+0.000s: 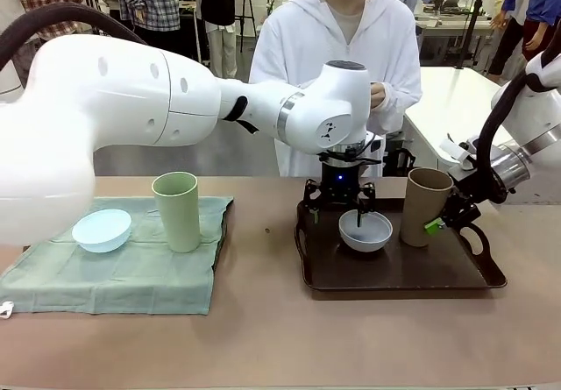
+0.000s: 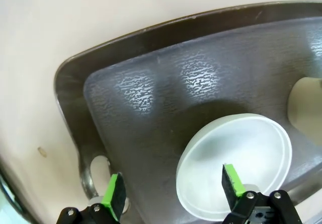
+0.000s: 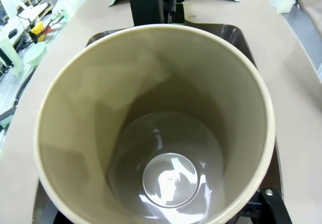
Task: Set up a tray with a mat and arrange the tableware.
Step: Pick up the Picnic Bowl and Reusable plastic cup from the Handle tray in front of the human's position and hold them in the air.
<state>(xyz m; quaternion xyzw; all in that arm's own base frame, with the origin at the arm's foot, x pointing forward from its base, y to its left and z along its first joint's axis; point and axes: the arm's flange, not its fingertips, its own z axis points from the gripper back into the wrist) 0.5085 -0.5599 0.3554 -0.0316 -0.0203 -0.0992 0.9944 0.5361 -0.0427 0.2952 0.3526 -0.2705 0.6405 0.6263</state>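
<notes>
A dark brown tray point(image 1: 394, 272) sits right of centre and holds a white bowl point(image 1: 365, 230) and a tall tan-brown cup point(image 1: 425, 206). My left gripper point(image 1: 358, 208) reaches across to the bowl. In the left wrist view this gripper point(image 2: 172, 189) is open, its green pads point(image 2: 232, 181) astride the rim of the bowl point(image 2: 236, 158), one inside and one over the tray point(image 2: 151, 113). My right gripper point(image 1: 441, 219) has a pad against the cup's right side. The cup point(image 3: 156, 128) hides its grip in the right wrist view. On the left, a green mat point(image 1: 131, 276) carries a pale blue bowl point(image 1: 102, 230) and a pale green cup point(image 1: 177, 210).
A person in a white hoodie point(image 1: 337, 48) stands at the far edge behind the tray, hands held at chest height. Bare table runs along the front edge and between mat and tray. A second table point(image 1: 456, 101) stands behind on the right.
</notes>
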